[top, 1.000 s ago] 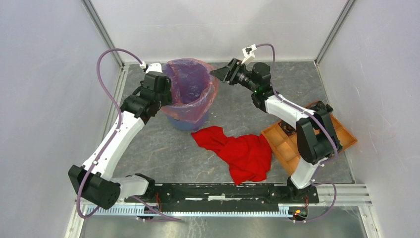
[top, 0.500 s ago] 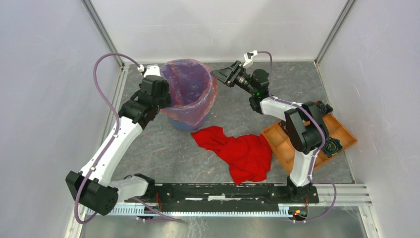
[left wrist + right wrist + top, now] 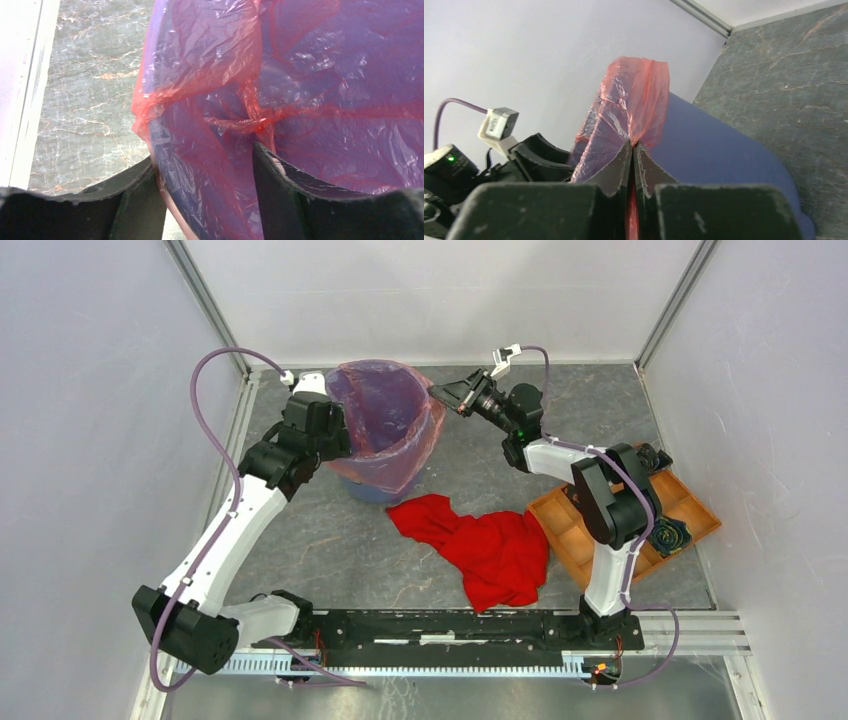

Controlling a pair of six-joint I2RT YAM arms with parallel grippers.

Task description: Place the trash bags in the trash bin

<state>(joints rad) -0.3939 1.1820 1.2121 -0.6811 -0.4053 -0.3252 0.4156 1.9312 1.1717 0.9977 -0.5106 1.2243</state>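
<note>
right arm (image 3: 610, 502) folded inward, wrist view shows right fingers (image 3: 616, 170) pinching trash bags (image 3: 636, 97), left fingers (image 3: 280, 172) spread astride trash bin (image 3: 716, 145) rim

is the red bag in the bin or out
In: the trash bag lines the trash bin, film draped over its rim, where the right end effector is shut on a fold.

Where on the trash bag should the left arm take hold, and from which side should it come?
Grip the trash bag where its film folds over the left rim of the bin. Come from above, one jaw inside the wall and one outside: the fold is a thin upright edge there. The left gripper straddles it open; the right gripper pinches the opposite edge.
</note>
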